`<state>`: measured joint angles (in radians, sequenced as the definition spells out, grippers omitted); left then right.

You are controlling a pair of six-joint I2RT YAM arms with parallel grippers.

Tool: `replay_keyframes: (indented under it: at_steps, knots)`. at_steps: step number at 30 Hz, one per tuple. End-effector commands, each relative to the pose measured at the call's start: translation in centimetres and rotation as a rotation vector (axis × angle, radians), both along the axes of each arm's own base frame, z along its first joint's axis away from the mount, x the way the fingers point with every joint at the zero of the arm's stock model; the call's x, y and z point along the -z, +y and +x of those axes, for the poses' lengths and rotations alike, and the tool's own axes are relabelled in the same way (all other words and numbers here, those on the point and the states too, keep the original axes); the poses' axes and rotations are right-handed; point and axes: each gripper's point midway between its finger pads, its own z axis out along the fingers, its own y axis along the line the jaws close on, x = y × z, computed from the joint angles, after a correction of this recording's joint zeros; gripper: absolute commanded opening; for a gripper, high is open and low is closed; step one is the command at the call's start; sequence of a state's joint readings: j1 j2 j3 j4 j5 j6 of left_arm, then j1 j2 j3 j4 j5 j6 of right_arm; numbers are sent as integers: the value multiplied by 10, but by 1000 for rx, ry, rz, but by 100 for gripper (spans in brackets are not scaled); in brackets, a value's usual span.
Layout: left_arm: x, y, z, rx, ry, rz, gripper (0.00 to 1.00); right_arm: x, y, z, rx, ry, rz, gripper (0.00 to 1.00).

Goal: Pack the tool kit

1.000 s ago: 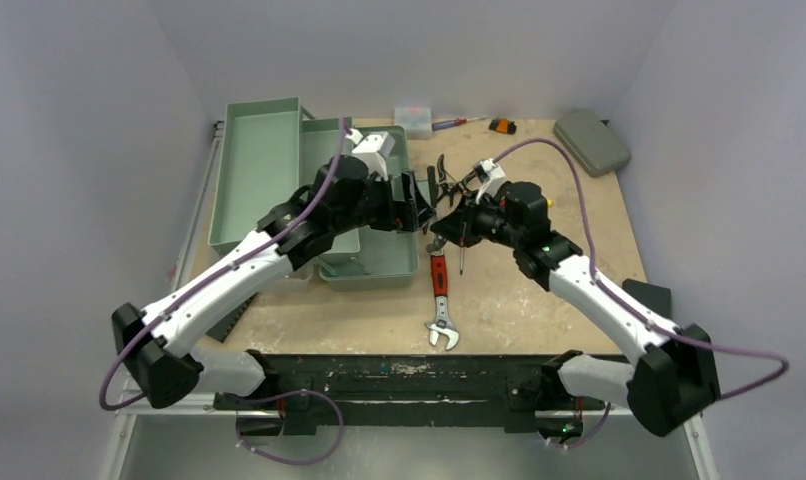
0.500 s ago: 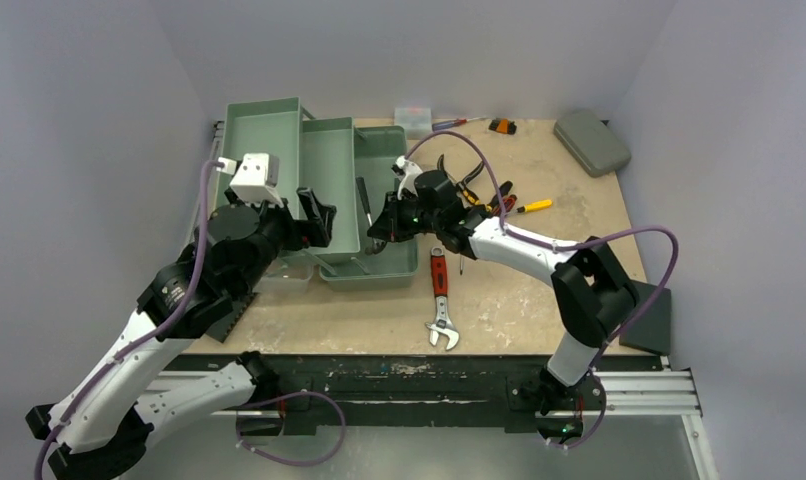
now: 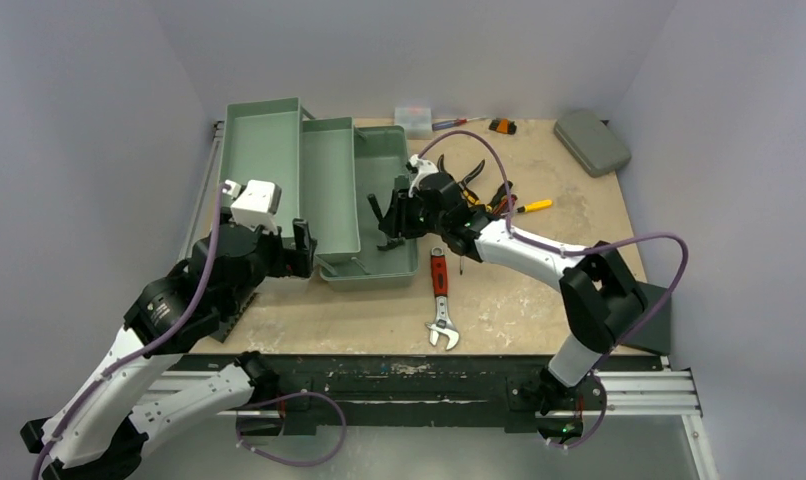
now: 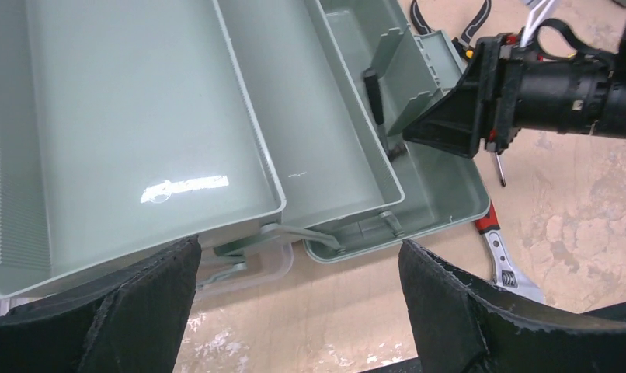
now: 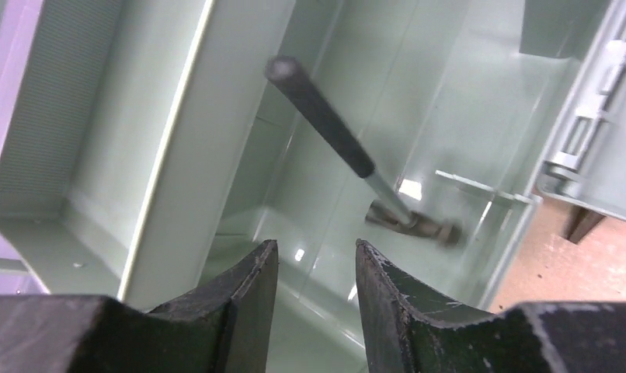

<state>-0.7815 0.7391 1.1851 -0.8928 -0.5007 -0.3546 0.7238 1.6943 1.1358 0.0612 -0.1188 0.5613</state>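
The hammer (image 5: 325, 136) in the deep bottom compartment of the toolbox (image 3: 329, 180) shows plainly in the right wrist view: a black grip and a metal head. From above it is partly hidden under the right gripper (image 3: 387, 215), which hangs over that compartment with its fingers a little apart and nothing between them. The toolbox stands on the far left part of the table (image 3: 539, 290), its two trays folded out to the left. The left gripper (image 3: 306, 248) is at the box's near left corner, fingers spread wide and empty.

Black-handled pliers (image 3: 464, 175) and a yellow screwdriver (image 3: 532, 206) are partly covered by the right arm. A red-handled wrench (image 3: 440, 300) lies in full view just right of the box. A small grey case (image 3: 592, 141) sits at the far right corner. The tabletop is pale, scuffed board, and plain pale walls close in three sides.
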Motion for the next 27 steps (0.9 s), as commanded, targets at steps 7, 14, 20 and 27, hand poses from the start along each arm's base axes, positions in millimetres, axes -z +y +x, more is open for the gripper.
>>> replay_keyframes:
  at_steps: [7, 14, 20, 27]
  knots:
    - [9, -2, -11, 101, -34, 25, 93, -54, -61, -10, 136, -145, -115, 44]
    - [14, -26, -19, 240, -64, -45, 92, -57, -138, -23, 360, -180, -276, 47]
    - [16, -44, -29, 360, -66, -71, 93, -29, -207, -25, 509, -89, -373, 48]
    - [18, -49, -32, 392, -56, -75, 93, 24, -215, -11, 467, 43, -395, 56]
